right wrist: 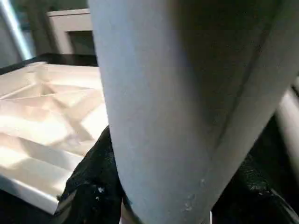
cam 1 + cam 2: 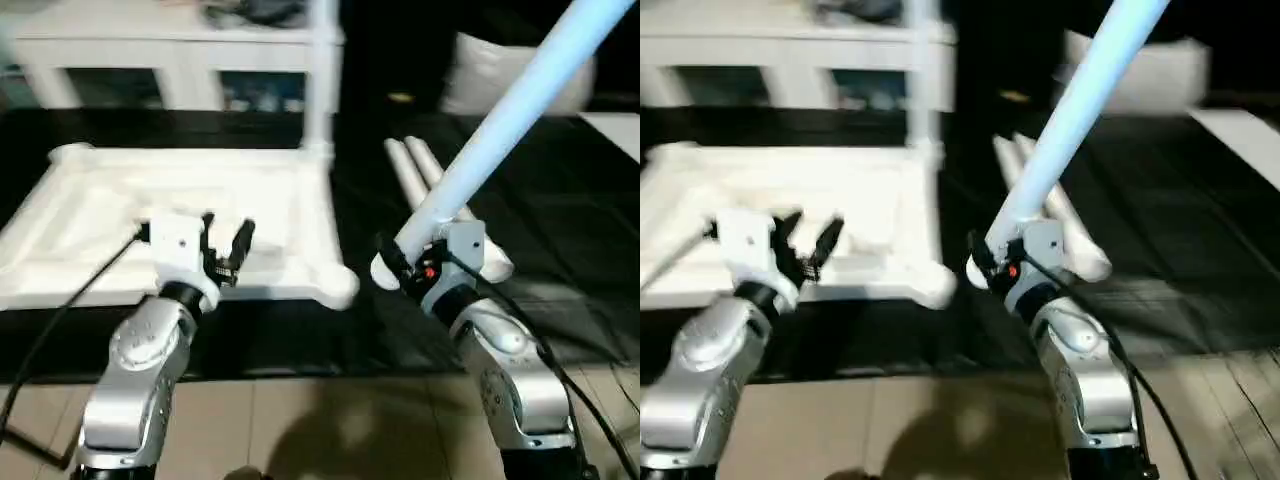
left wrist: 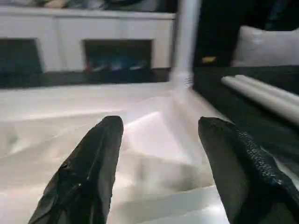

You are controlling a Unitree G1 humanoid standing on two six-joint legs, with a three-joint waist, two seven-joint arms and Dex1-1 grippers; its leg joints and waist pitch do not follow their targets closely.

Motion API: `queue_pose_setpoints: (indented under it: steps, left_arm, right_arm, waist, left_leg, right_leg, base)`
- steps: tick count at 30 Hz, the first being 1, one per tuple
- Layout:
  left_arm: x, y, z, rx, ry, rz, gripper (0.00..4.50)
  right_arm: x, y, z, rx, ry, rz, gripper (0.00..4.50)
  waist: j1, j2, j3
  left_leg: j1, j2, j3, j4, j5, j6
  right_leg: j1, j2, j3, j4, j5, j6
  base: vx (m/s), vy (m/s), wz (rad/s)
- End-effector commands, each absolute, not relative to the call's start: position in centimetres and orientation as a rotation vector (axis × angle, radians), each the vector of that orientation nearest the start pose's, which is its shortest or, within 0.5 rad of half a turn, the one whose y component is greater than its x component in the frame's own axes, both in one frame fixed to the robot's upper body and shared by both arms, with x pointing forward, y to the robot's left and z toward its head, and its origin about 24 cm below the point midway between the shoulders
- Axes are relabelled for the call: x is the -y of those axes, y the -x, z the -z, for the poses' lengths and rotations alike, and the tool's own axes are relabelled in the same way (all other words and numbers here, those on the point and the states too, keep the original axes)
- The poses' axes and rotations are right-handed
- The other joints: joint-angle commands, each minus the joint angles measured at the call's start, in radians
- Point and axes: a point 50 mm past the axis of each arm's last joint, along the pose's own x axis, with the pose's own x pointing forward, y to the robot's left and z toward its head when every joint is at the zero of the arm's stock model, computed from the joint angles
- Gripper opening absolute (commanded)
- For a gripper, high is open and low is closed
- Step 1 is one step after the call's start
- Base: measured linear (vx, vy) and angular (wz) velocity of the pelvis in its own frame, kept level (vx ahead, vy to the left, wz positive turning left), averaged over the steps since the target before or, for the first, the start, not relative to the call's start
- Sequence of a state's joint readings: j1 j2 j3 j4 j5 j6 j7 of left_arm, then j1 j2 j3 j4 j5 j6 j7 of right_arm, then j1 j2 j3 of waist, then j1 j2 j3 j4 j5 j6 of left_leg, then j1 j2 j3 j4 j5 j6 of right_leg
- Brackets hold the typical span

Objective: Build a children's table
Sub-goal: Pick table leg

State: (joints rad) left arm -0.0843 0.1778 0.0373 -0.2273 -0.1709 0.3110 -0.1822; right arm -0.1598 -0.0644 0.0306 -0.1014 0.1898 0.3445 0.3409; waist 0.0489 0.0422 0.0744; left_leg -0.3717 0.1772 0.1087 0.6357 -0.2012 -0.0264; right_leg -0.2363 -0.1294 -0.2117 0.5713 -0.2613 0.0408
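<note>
The tabletop [image 2: 190,225] lies underside up on the dark floor, 1 leg [image 2: 322,70] upright in its far right corner. Right jaws [image 2: 415,262] clamp a second leg [image 2: 510,115], slanting up and away, just right of the near right socket [image 2: 338,285]. Left jaws [image 2: 225,245] hang parted, empty, over the tabletop's near edge. 2 legs [image 2: 425,175] lie beside its right edge.

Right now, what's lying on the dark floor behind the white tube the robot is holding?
Two more legs lie side by side there; the held leg and right gripper cover part of them.
</note>
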Motion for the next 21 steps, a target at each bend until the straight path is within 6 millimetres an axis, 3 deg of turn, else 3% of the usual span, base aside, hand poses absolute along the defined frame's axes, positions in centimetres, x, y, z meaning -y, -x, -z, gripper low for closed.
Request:
queue_pose_setpoints:
  steps: [1, 2, 3, 5, 6, 7, 8, 9, 10, 11, 12, 13, 14, 15, 16, 17, 18, 19, 20, 21]
  left_arm:
    - [-17.1, -26.6, -9.3, 0.012, -0.033, 0.194, 2.97]
    - [-17.1, -26.6, -9.3, 0.014, -0.037, 0.195, 2.97]
    - [-17.0, -26.7, -9.5, 0.027, -0.048, 0.203, 2.97]
    - [-16.9, -26.8, -9.7, 0.038, -0.064, 0.221, 2.97]
    - [-16.7, -26.9, -9.7, 0.040, -0.062, 0.242, 2.97]
    - [-16.6, -26.9, -9.7, 0.039, -0.061, 0.248, 2.97]
    - [-16.3, -27.0, -9.7, 0.036, -0.066, 0.278, 2.97]
    - [-16.1, -27.0, -9.6, 0.036, -0.072, 0.289, 2.97]
    - [-16.1, -27.0, -9.6, 0.036, -0.072, 0.289, 2.97]
    - [-15.7, -27.0, -9.6, 0.034, -0.071, 0.339, 2.97]
    - [-15.3, -27.0, -9.6, 0.036, -0.083, 0.379, 2.97]
    - [-15.2, -27.0, -9.6, 0.036, -0.082, 0.387, 2.97]
    - [-15.0, -27.1, -9.6, 0.036, -0.079, 0.411, 2.97]
    - [-15.0, -27.3, -9.6, 0.039, -0.080, 0.408, 2.97]
    - [-15.1, -27.4, -9.6, 0.039, -0.079, 0.404, 2.97]
    - [-15.1, -27.4, -9.6, 0.040, -0.076, 0.402, 2.97]
    - [-15.1, -27.5, -9.7, 0.050, -0.063, 0.395, 2.97]
    - [-15.1, -27.5, -9.7, 0.056, -0.056, 0.394, 2.97]
    - [-15.1, -27.6, -9.5, 0.042, -0.042, 0.383, 2.97]
    - [-15.1, -27.6, -9.4, 0.031, -0.033, 0.375, 2.97]
  right_arm:
    - [11.3, -27.7, -8.1, -0.053, -0.116, -0.508, 1.91]
    - [11.3, -27.7, -8.1, -0.052, -0.115, -0.512, 1.91]
    - [11.2, -27.7, -8.0, -0.051, -0.118, -0.517, 1.91]
    - [11.6, -27.8, -8.0, -0.044, -0.195, -0.476, 1.91]
    - [11.9, -27.9, -7.9, -0.046, -0.229, -0.440, 1.91]
    - [12.0, -28.0, -7.9, -0.048, -0.223, -0.434, 1.91]
    - [12.2, -28.1, -7.9, -0.048, -0.181, -0.421, 1.91]
    - [12.3, -28.1, -7.9, -0.045, -0.168, -0.416, 1.91]
    - [12.3, -28.1, -7.9, -0.045, -0.168, -0.416, 1.91]
    - [12.7, -28.1, -7.9, -0.040, -0.157, -0.395, 1.91]
    - [13.0, -28.2, -7.9, -0.035, -0.157, -0.374, 1.91]
    - [13.1, -28.2, -8.0, -0.035, -0.157, -0.368, 1.91]
    - [13.6, -28.1, -8.1, -0.035, -0.158, -0.350, 1.91]
    - [13.9, -27.9, -8.1, -0.035, -0.154, -0.344, 1.91]
    - [13.9, -27.9, -8.2, -0.035, -0.151, -0.344, 1.91]
    - [14.0, -27.8, -8.1, -0.038, -0.148, -0.343, 1.91]
    - [14.0, -27.4, -8.1, -0.045, -0.119, -0.344, 1.91]
    - [14.0, -27.3, -8.0, -0.047, -0.102, -0.346, 1.91]
    - [13.8, -27.0, -7.9, -0.054, -0.091, -0.347, 1.91]
    - [13.8, -26.8, -7.8, -0.058, -0.087, -0.347, 1.91]
  waist:
    - [-0.010, 0.011, -0.040]
    - [-0.019, 0.024, -0.053]
    - [-0.039, 0.022, -0.069]
    - [-0.065, 0.023, -0.076]
    - [-0.076, 0.008, -0.077]
    - [-0.069, 0.008, -0.073]
    - [-0.055, -0.014, -0.056]
    - [-0.045, -0.040, -0.048]
    - [-0.039, -0.066, -0.055]
    - [-0.009, -0.078, -0.035]
    - [0.014, -0.090, -0.072]
    - [0.025, -0.089, -0.088]
    - [0.019, -0.070, -0.091]
    - [0.017, -0.045, -0.097]
    - [0.014, -0.027, -0.103]
    - [0.004, -0.005, -0.100]
    - [-0.001, 0.018, -0.126]
    - [-0.011, 0.011, -0.129]
    - [-0.015, 0.009, -0.128]
    - [0.002, -0.001, -0.114]
  left_leg:
    - [-0.020, 0.005, -0.019, -0.113, -0.577, 0.007]
    - [0.005, -0.007, -0.051, -0.136, -0.595, 0.023]
    - [0.076, 0.004, -0.126, -0.155, -0.545, 0.135]
    - [0.157, 0.017, -0.210, -0.150, -0.531, 0.288]
    - [0.190, 0.104, -0.196, -0.131, -0.451, 0.326]
    - [0.172, 0.097, -0.192, -0.137, -0.413, 0.352]
    - [0.128, 0.078, -0.133, -0.164, -0.447, 0.321]
    - [0.100, 0.031, -0.087, -0.169, -0.467, 0.256]
    - [0.090, 0.000, -0.067, -0.146, -0.458, 0.225]
    - [0.070, -0.050, -0.028, -0.079, -0.413, 0.189]
    - [0.009, -0.071, -0.037, 0.063, -0.169, 0.148]
    - [-0.045, -0.076, -0.047, 0.073, -0.040, 0.103]
    - [-0.068, -0.073, -0.051, 0.049, 0.111, 0.067]
    - [-0.054, -0.054, -0.045, -0.029, 0.287, 0.030]
    - [-0.045, -0.044, -0.042, -0.057, 0.367, 0.022]
    - [-0.028, -0.001, -0.058, -0.052, 0.399, 0.079]
    - [0.031, 0.062, -0.099, -0.019, 0.550, 0.130]
    - [0.045, 0.079, -0.118, -0.020, 0.632, 0.158]
    - [0.043, 0.077, -0.121, -0.021, 0.681, 0.178]
    - [-0.002, 0.030, -0.071, -0.023, 0.520, 0.149]
  right_leg:
    - [0.044, -0.022, 0.027, -0.105, -0.678, -0.096]
    - [0.048, 0.020, 0.036, -0.079, -0.520, -0.117]
    - [0.012, 0.059, 0.047, -0.035, -0.334, -0.137]
    - [-0.061, 0.088, 0.077, 0.049, -0.240, -0.104]
    - [-0.147, 0.057, 0.146, 0.136, -0.108, -0.040]
    - [-0.152, 0.053, 0.155, 0.149, -0.090, -0.023]
    - [-0.146, 0.050, 0.169, 0.135, -0.013, -0.041]
    - [-0.117, 0.029, 0.202, 0.053, 0.010, -0.054]
    - [-0.084, 0.001, 0.244, 0.005, -0.051, -0.043]
    - [-0.072, -0.044, 0.301, -0.067, -0.350, -0.033]
    - [0.019, -0.131, 0.374, -0.096, -0.564, -0.083]
    - [0.050, -0.098, 0.364, -0.052, -0.331, -0.108]
    - [0.047, -0.063, 0.317, -0.005, 0.144, -0.165]
    - [0.002, 0.003, 0.241, 0.047, 0.554, -0.180]
    - [-0.008, 0.035, 0.211, 0.069, 0.664, -0.166]
    - [-0.047, 0.050, 0.196, 0.078, 0.688, -0.124]
    - [-0.090, 0.031, 0.205, 0.105, 0.628, -0.126]
    - [-0.103, 0.019, 0.215, 0.110, 0.580, -0.129]
    - [-0.106, 0.008, 0.221, 0.101, 0.538, -0.138]
    - [-0.083, -0.013, 0.231, 0.063, 0.500, -0.181]
  base:
    - [0.131, 0.054, 0.68]
    - [0.185, 0.053, 0.68]
    - [0.185, 0.053, 0.68]
    - [0.223, 0.036, 0.65]
    - [0.224, 0.015, 0.61]
    - [0.187, -0.027, 0.28]
    - [0.152, -0.047, 0.00]
    - [0.152, -0.047, 0.00]
    - [0.148, -0.095, 0.05]
    - [0.179, -0.103, 0.00]
    - [0.179, -0.103, 0.00]
    - [0.196, -0.071, -0.12]
    - [0.160, -0.041, -0.08]
    - [0.160, -0.041, -0.08]
    - [0.000, 0.000, 0.00]
    - [0.000, 0.000, 0.00]
    - [0.000, 0.000, 0.00]
    - [0.085, 0.029, -0.03]
    - [0.000, 0.000, 0.00]
    - [0.000, 0.000, 0.00]
